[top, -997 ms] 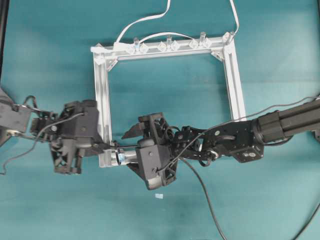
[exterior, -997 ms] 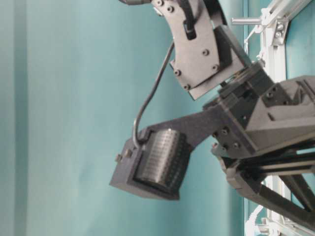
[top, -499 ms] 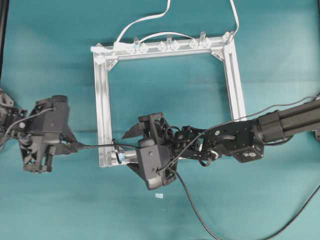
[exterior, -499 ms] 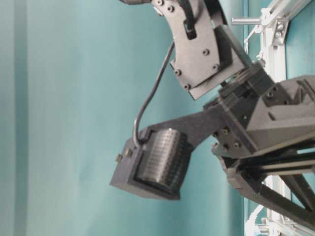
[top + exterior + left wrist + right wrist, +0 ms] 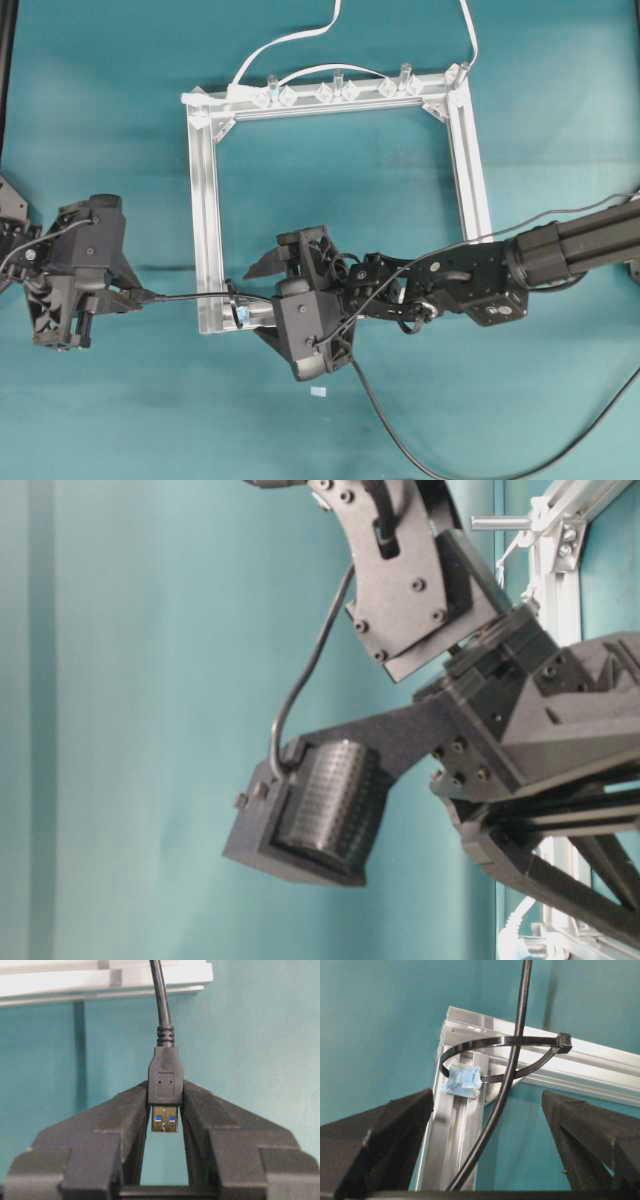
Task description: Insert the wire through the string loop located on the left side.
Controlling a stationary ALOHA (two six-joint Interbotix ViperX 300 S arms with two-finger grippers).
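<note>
**Lighting and image quality**

Illumination was even and bright, from above. Soft shadows lay under the aluminium frame (image 5: 205, 200) on the bench (image 5: 100, 120). Glare washed out the frame rail in the left wrist view. The right end effector (image 5: 485, 1125) fingers were blurred close up; the table-level view was slightly soft.

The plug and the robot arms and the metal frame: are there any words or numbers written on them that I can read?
No readable text in any view.
The wire's plug, clamped in the left gripper: two tiny dots and a faint mark, no letters.
The blue tab by the string loop: blank.
The metal frame and the right gripper: no labels visible.
</note>
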